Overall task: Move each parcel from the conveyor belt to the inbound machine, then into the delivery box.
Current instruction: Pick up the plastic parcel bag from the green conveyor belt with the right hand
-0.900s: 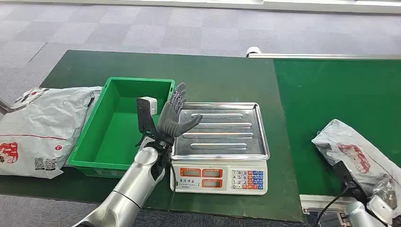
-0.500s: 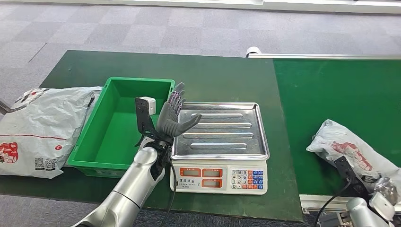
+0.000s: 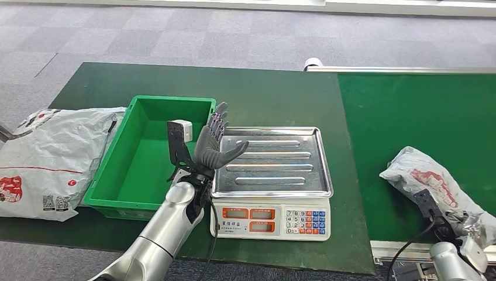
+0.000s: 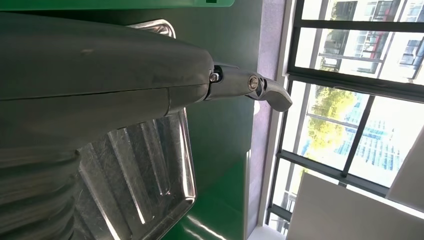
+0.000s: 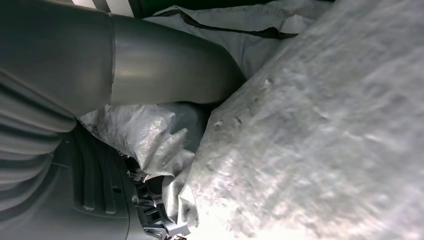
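A crumpled grey parcel (image 3: 430,178) with red print lies at the near right of the green conveyor belt (image 3: 409,111). My right hand (image 3: 468,225) grips its near end at the picture's bottom right corner, mostly hidden by the bag. In the right wrist view the thumb (image 5: 165,70) presses into the grey parcel (image 5: 310,135), with film bunched against the palm. My left hand (image 3: 215,143) is raised with fingers spread and holds nothing, at the left edge of the scale's steel tray (image 3: 281,161). The left wrist view shows that hand (image 4: 100,75) above the tray (image 4: 145,165).
A green bin (image 3: 146,158) stands left of the scale, which has a keypad front (image 3: 272,219). A second grey parcel (image 3: 52,155) lies on the dark green table left of the bin. A steel rail (image 3: 403,69) borders the belt's far side.
The parcel on the belt has shifted slightly left and toward the scale along with my right hand. The left arm has barely moved.
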